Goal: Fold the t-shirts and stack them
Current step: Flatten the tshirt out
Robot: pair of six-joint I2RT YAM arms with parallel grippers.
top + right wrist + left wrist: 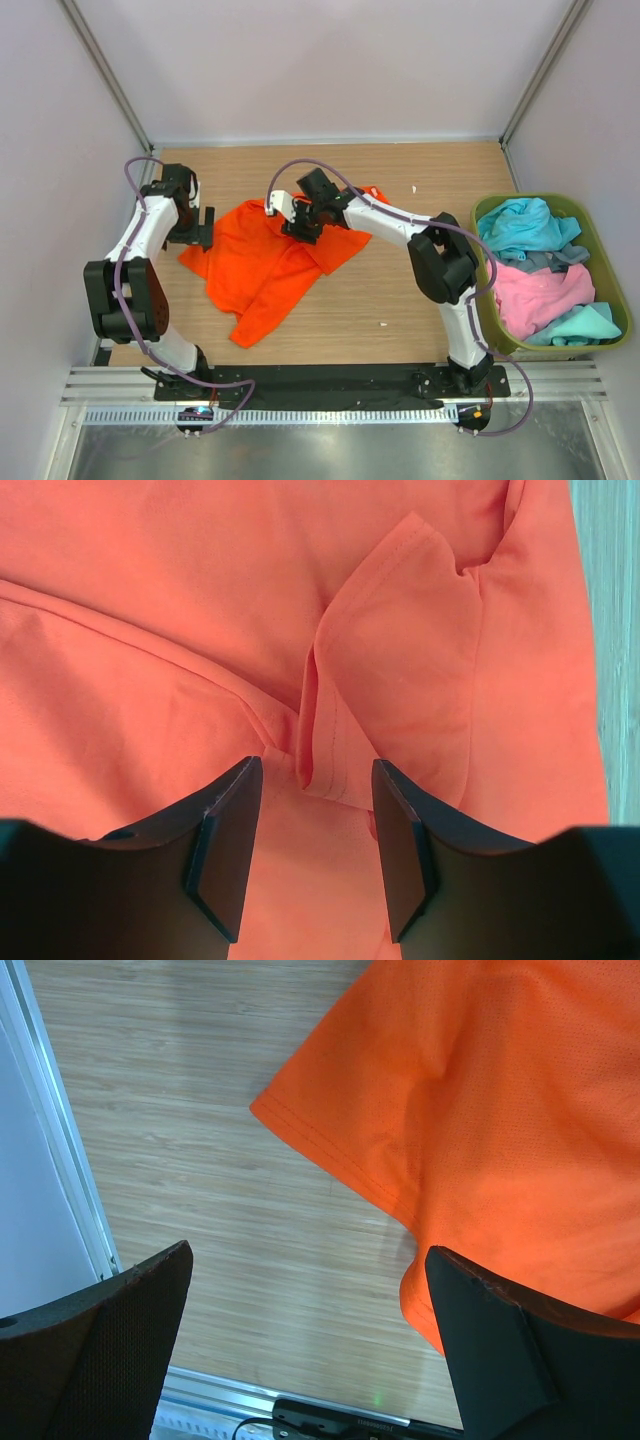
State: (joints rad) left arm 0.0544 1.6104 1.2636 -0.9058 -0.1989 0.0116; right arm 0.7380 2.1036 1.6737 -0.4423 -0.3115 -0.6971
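A bright orange t-shirt [265, 262] lies crumpled and partly folded over on the wooden table [400, 180]. My left gripper [204, 228] is open and empty at the shirt's left edge; in the left wrist view its fingers [500, 1340] straddle bare wood beside the orange sleeve hem [340, 1165]. My right gripper [301, 222] is open just over the shirt's upper middle; in the right wrist view a folded hem ridge [330, 750] lies between its fingers [225, 840]. Turquoise [525, 225], pink [540, 295] and grey [560, 258] t-shirts lie in the bin.
An olive-green plastic bin [600, 235] stands at the table's right edge. White walls enclose the table on the left, back and right. A metal rail [70, 1160] runs along the left edge. The arm bases' black mounting plate [330, 382] lies at the near edge.
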